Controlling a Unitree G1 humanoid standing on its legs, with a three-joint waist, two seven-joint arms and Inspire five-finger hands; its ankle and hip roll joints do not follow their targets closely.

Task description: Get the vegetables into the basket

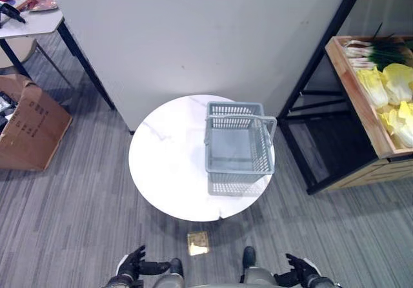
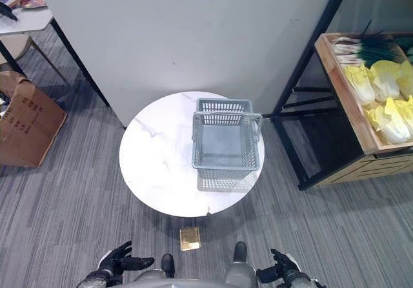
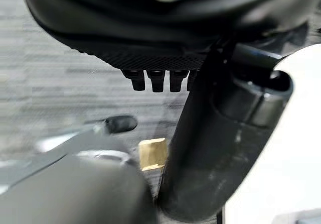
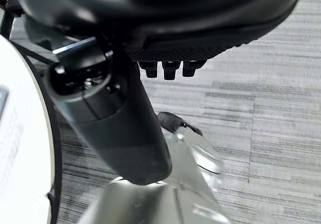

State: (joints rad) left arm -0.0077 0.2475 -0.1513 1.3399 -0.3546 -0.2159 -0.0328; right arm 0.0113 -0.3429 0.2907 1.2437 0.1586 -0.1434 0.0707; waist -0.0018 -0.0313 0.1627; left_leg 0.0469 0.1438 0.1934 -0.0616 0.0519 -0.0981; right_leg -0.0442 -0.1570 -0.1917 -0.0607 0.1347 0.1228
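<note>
Vegetables (image 1: pixel 387 94) lie in crate (image 1: pixel 353 97), far right. Basket (image 1: pixel 237 147) empty on table (image 1: pixel 168 165). Left hand (image 1: pixel 131 263), right hand (image 1: pixel 298 270) low, fingers relaxed, holding nothing.

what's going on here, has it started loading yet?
Not yet. The grey basket sits empty on the round white table. The vegetables, pale cabbages and green onions, are in the wooden crate on the shelf to the robot's right. The left hand and the right hand hang low by the robot, open, holding nothing.
</note>
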